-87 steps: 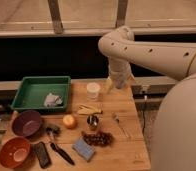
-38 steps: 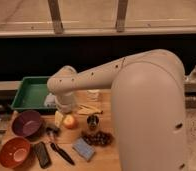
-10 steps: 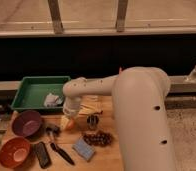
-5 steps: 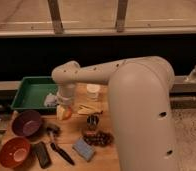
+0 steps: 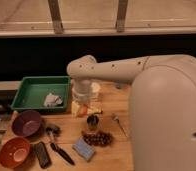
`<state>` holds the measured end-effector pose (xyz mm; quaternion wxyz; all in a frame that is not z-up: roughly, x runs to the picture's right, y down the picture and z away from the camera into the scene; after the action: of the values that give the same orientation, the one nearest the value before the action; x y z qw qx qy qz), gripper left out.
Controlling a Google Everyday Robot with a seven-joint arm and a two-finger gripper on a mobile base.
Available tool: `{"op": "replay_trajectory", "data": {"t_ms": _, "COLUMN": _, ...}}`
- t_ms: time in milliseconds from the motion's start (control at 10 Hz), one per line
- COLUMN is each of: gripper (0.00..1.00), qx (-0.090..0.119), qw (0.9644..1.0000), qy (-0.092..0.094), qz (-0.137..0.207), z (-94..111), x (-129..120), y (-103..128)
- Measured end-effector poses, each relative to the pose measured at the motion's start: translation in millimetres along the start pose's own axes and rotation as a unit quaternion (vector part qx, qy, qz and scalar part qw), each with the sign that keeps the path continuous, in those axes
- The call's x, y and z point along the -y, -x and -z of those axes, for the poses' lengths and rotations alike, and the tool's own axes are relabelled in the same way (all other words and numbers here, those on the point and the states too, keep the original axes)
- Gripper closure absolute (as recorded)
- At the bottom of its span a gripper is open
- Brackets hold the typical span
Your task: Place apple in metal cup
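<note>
There's the gripper (image 5: 82,103) right atop the apple (image 5: 82,110), its hold impossible to tell, the metal cup (image 5: 92,121) just beside it.

- Dim, warm light is falling from above, brightening the pale arm (image 5: 141,70).
- The tool (image 5: 83,103) is hanging in shadow over the table (image 5: 116,152).

One claw (image 5: 82,101) above one apple (image 5: 83,111), two bowls (image 5: 26,123) (image 5: 13,151).
</note>
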<state>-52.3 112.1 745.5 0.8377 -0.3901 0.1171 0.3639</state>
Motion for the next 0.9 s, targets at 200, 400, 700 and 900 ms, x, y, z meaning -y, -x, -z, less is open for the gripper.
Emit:
{"op": "replay_trajectory", "data": {"t_ms": 200, "gripper": 1.00, "qx": 0.000, "qw": 0.9999, "qy": -0.001, "qz": -0.013, "z": 0.4, "x": 6.1, "y": -8.6}}
{"op": "replay_trajectory", "data": {"t_ms": 400, "gripper": 1.00, "qx": 0.002, "qw": 0.9999, "qy": 0.000, "qz": -0.011, "z": -0.1, "x": 4.2, "y": -6.8}}
{"op": "replay_trajectory", "data": {"t_ms": 700, "gripper": 1.00, "qx": -0.003, "qw": 0.9998, "qy": 0.013, "qz": -0.014, "z": -6.7, "x": 4.8, "y": -6.7}}
{"op": "replay_trajectory", "data": {"t_ms": 900, "gripper": 1.00, "qx": -0.008, "qw": 0.9992, "qy": 0.030, "qz": -0.025, "z": -25.1, "x": 12.7, "y": -15.2}}
